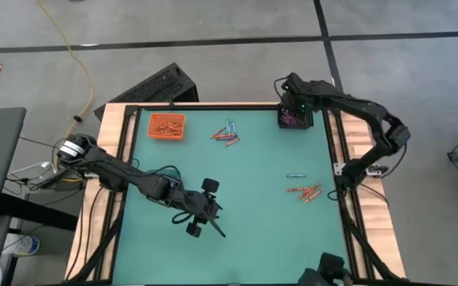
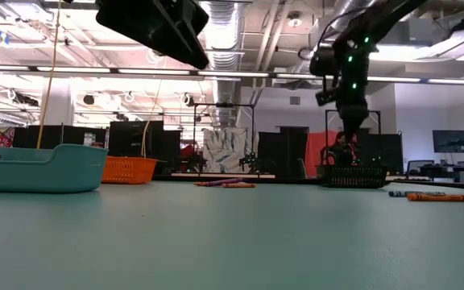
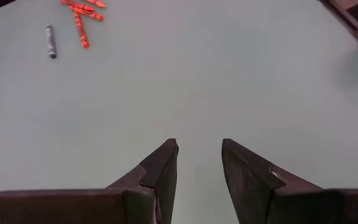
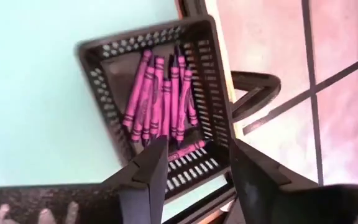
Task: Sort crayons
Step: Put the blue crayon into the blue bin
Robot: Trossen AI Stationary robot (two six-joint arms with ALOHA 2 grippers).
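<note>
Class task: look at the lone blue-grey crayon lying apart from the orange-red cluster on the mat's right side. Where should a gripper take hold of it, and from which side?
Grip the blue-grey crayon at mid-length, coming straight down from above. It lies flat on the mat, so only its long sides are free. Fingers should straddle its thin width, across its axis. The orange-red cluster lies nearby but apart, probably leaving room.

Purple crayons (image 4: 160, 99) heaped in black tray (image 4: 104, 93)
</note>
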